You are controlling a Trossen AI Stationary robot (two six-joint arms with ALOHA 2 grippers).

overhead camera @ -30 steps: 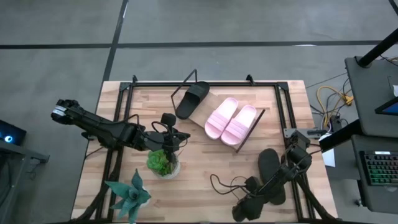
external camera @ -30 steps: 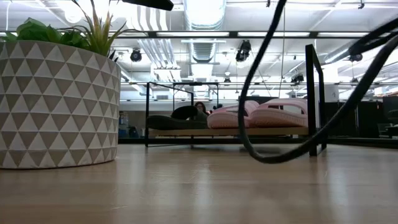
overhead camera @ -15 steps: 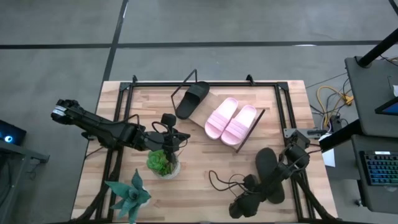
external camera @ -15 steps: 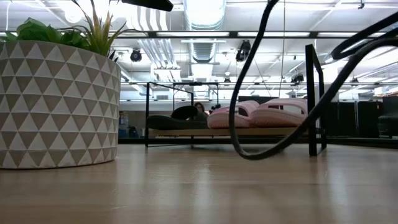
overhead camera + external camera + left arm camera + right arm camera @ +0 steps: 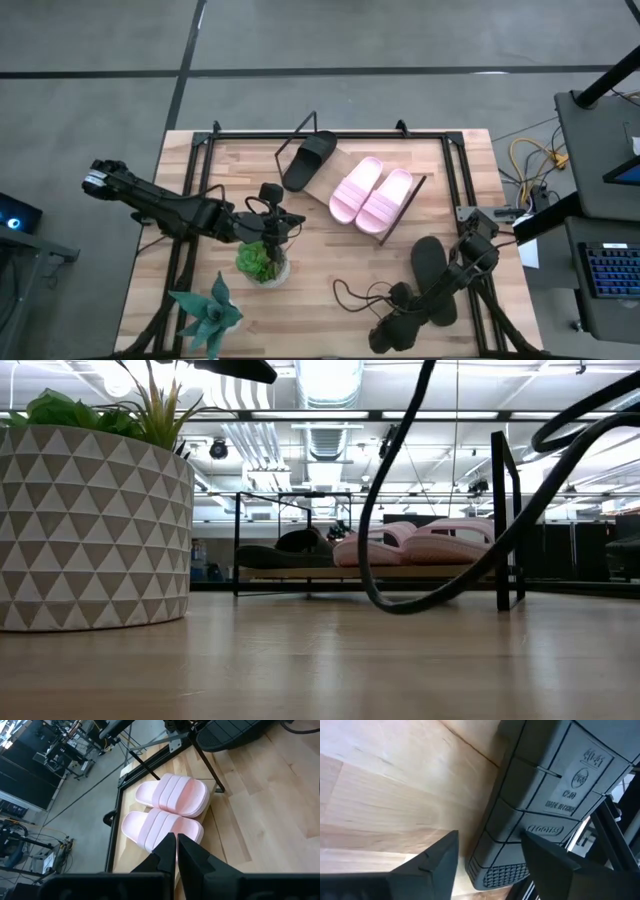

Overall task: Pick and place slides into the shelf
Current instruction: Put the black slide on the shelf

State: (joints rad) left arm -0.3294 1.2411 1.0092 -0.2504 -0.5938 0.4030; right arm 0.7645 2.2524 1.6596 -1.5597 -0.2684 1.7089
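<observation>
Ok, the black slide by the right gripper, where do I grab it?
The black slide seems to lie sole-up on the tabletop: its treaded sole shows before the open right gripper. Probably pinch one long edge across its thickness, coming in low from the gripper's side; the strap is hidden underneath.

left end effector (image 5: 176, 851): fingers together, mid-table | right end effector (image 5: 487, 852): fingers spread, near edge

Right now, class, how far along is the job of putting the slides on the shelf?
Done: two pink slides and one black slide lie on the shelf. In hand: the right gripper, open, sits by the sole of the last black slide near the table's right edge, not gripping it. The left gripper is shut and idle. Left: lifting that slide onto the shelf.
</observation>
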